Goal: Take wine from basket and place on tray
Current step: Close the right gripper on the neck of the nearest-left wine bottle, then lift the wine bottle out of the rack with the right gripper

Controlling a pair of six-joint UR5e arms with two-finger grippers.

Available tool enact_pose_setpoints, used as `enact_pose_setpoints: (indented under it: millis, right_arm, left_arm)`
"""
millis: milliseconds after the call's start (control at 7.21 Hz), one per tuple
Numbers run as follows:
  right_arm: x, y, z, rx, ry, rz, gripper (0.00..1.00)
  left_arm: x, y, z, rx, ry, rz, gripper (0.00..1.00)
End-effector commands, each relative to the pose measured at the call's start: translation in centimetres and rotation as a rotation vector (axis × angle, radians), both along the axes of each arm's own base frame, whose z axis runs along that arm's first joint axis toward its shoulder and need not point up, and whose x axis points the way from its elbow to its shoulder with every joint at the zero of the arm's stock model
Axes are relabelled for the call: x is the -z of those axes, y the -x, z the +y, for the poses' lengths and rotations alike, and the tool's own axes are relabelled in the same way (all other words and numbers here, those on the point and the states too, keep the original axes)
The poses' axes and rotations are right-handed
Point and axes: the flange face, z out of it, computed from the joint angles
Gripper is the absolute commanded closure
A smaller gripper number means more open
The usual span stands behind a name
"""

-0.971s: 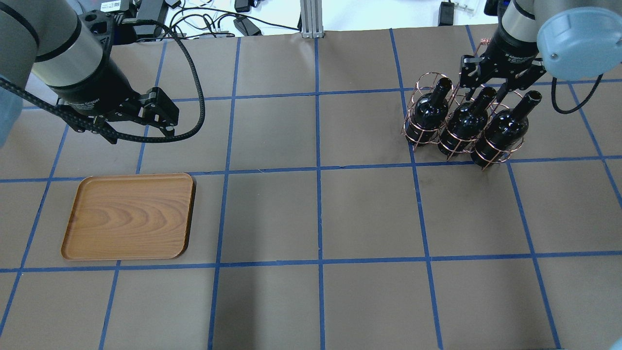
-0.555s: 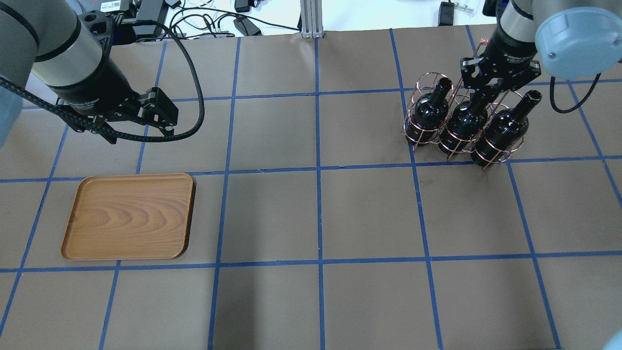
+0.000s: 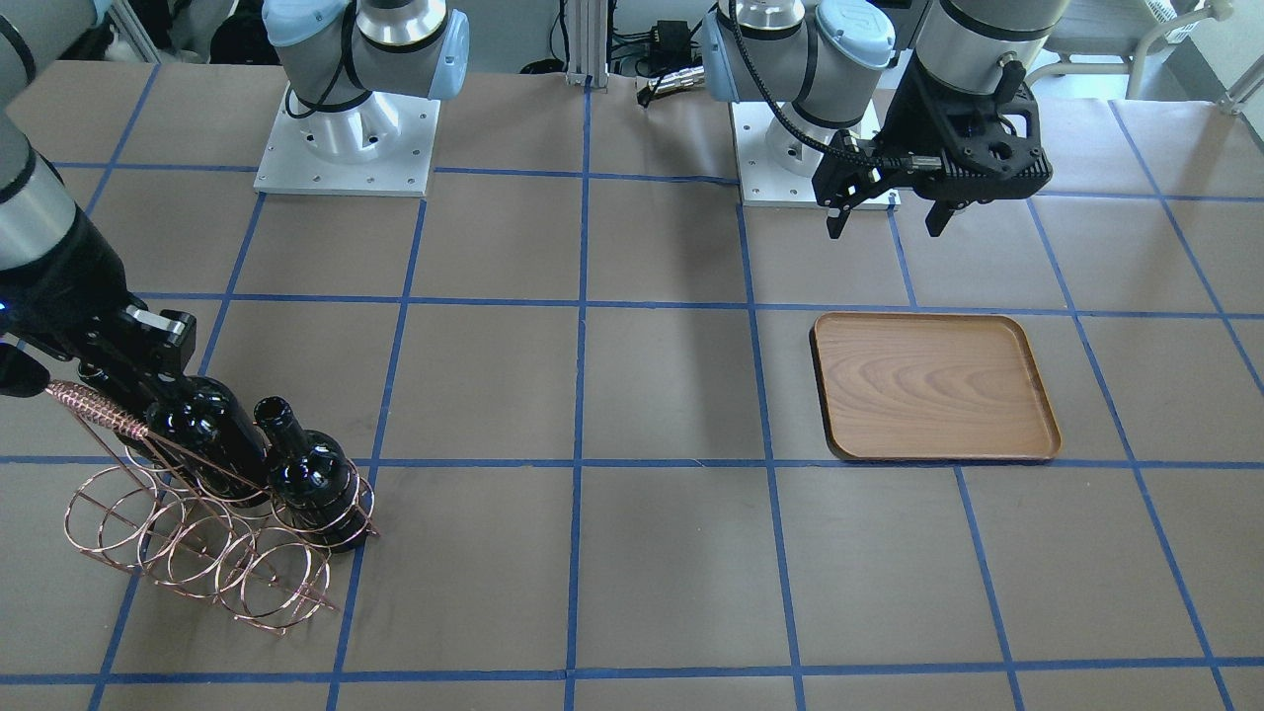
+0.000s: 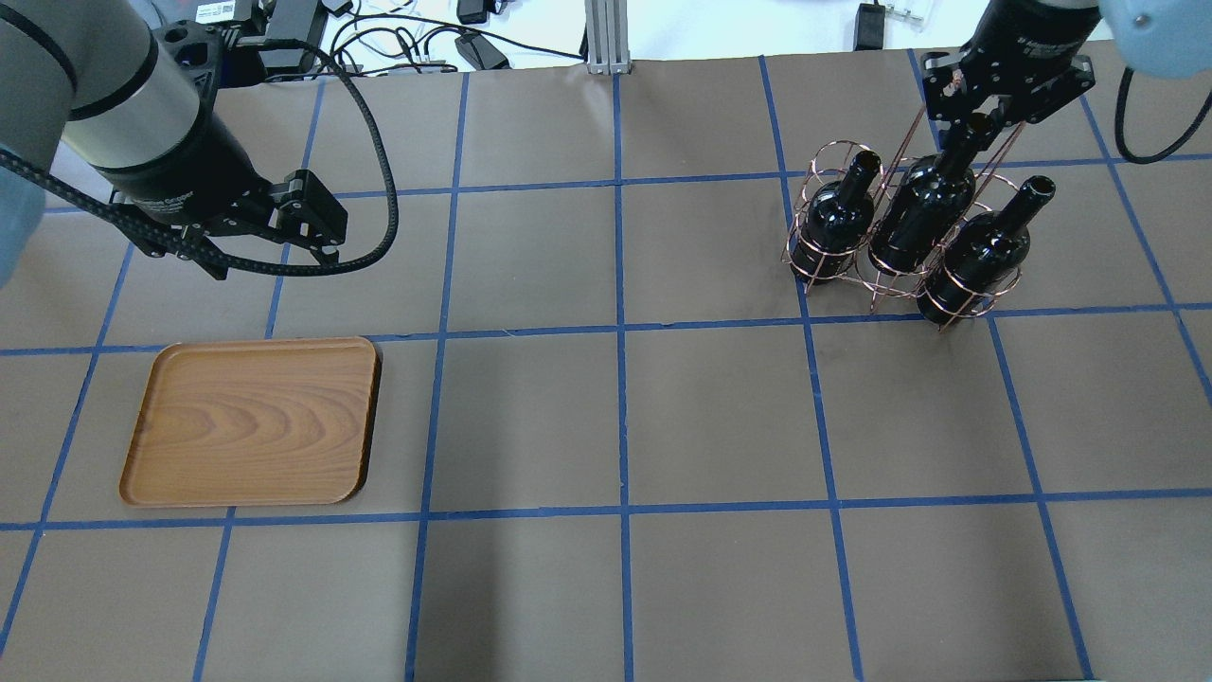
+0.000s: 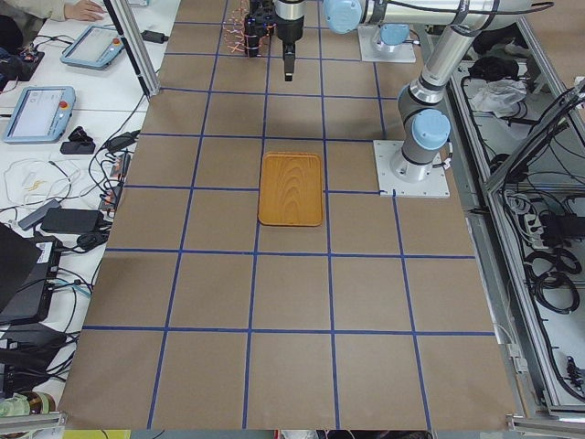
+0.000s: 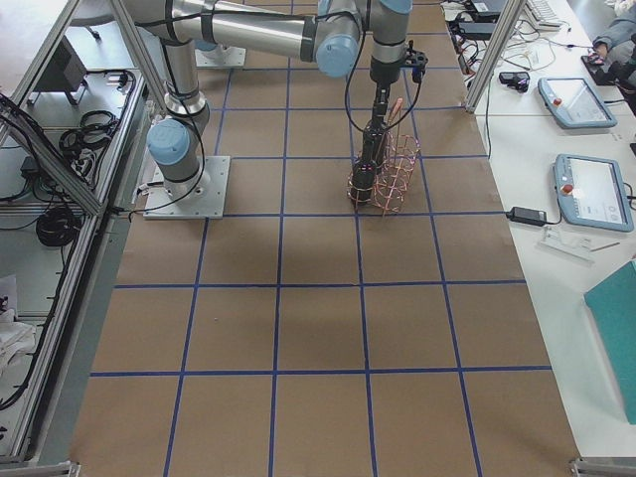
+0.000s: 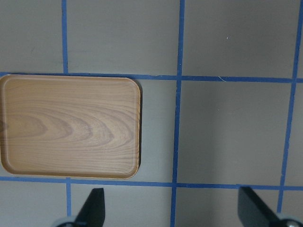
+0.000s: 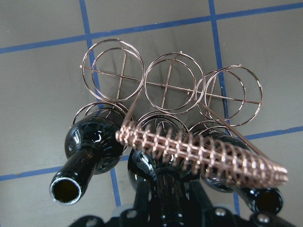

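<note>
Light bright and even, from overhead, in all views. Shadows on the brown table (image 4: 663, 417) soft and faint. Small white glints on each black bottle (image 8: 97, 142). Wrist views go soft at the bottom edge; background beyond the table washes out white.

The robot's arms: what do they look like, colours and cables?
Silver-grey tubes with pale blue joint caps and black wrists bearing white lettering. The left gripper and right gripper are black, with two fingers; a ribbed black cable trails the left arm.
</note>
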Motion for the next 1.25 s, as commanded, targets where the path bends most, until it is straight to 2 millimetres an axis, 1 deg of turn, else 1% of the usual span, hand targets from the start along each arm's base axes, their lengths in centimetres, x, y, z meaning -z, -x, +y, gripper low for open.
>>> enact_pose_setpoints:
  millis: [0,139,277,416,555,693,832,971,1109]
  right_arm:
    - [-6.5,-0.6,2.8,-0.002,0.024,0.004,0.98]
    - [-9.0,-1.4,5.1,-0.002,0.048,0.001,0.98]
    - [-10.3,-3.9,7.2,0.007,0.04,-0.003,0.98]
    - [-11.4,-6.7,8.3,0.031,0.055,-0.005,0.98]
    - [-11.5,-9.5,9.0,0.082,0.059,-0.022,0.98]
    - [-11.0,-12.9,9.6,0.095,0.052,-0.03,0.98]
    - [-10.4,-15.6,10.3,0.119,0.042,-0.031,0.98]
    - [-9.8,-17.7,10.7,0.134,0.032,-0.039,0.98]
    - [-8.7,-19.8,10.8,0.188,0.01,-0.044,0.99]
  left_arm:
    - [-0.1,0.0,0.0,0.0,0.001,-0.001,0.0]
    - [-0.1,-0.2,0.1,-0.004,-0.001,-0.001,0.0]
    - [-0.3,-0.5,0.0,-0.01,0.004,-0.002,0.0]
    - [-0.2,-0.5,0.1,-0.012,0.002,0.0,0.0]
    - [-1.4,-0.6,0.5,-0.013,0.036,-0.001,0.0]
    - [-1.0,-0.7,0.4,-0.024,0.03,-0.003,0.0]
    - [-1.0,-1.3,0.2,-0.028,0.029,-0.04,0.0]
    - [-1.1,-2.6,0.0,-0.045,0.027,-0.077,0.0]
    - [-1.0,-4.3,-0.2,-0.079,0.024,-0.076,0.0]
